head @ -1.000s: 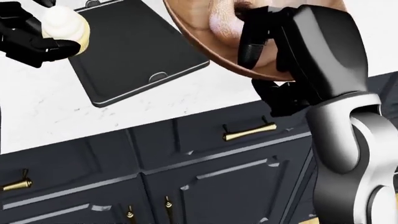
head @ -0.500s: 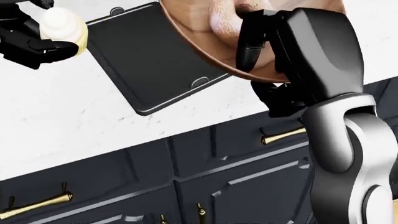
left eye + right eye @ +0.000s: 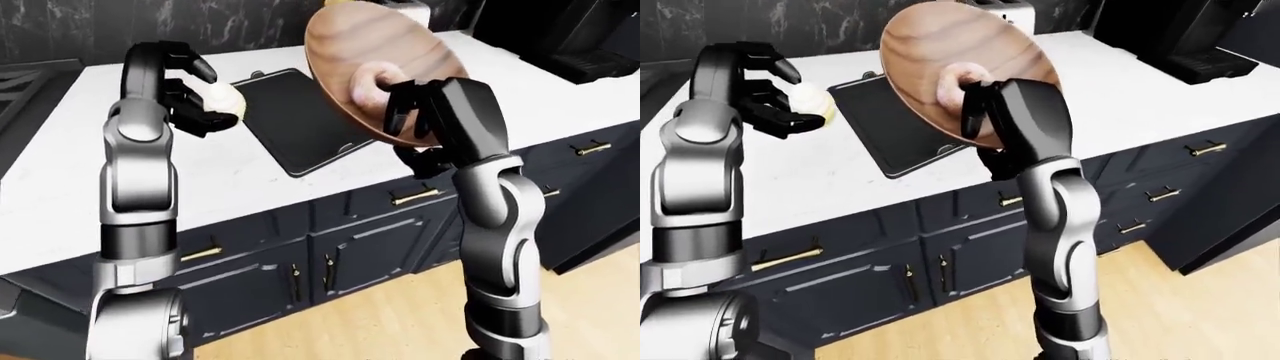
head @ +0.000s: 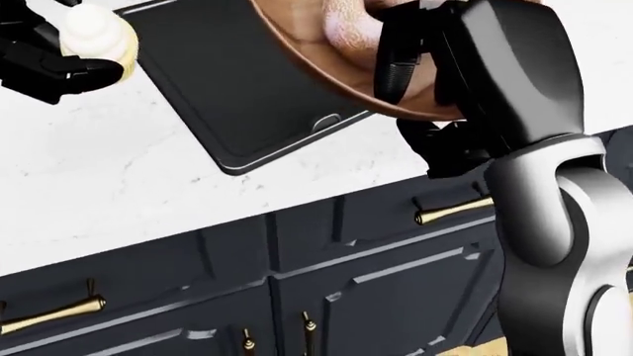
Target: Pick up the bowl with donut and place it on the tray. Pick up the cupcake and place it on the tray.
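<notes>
**Both items aloft, tray bare**

Landmark: tray on the white counter.

Right hand is clamped on the rim of the bowl, held above the tray's right edge and tipped steeply toward the cameras. Left hand is curled around the cupcake, just left of the tray and off the counter.

Risk: at this tilt the donut could slide out over the lower rim before the bowl is levelled. A rim-only grip may also let the bowl pivot.

Contents: bowl holds the donut; tray holds nothing.
</notes>
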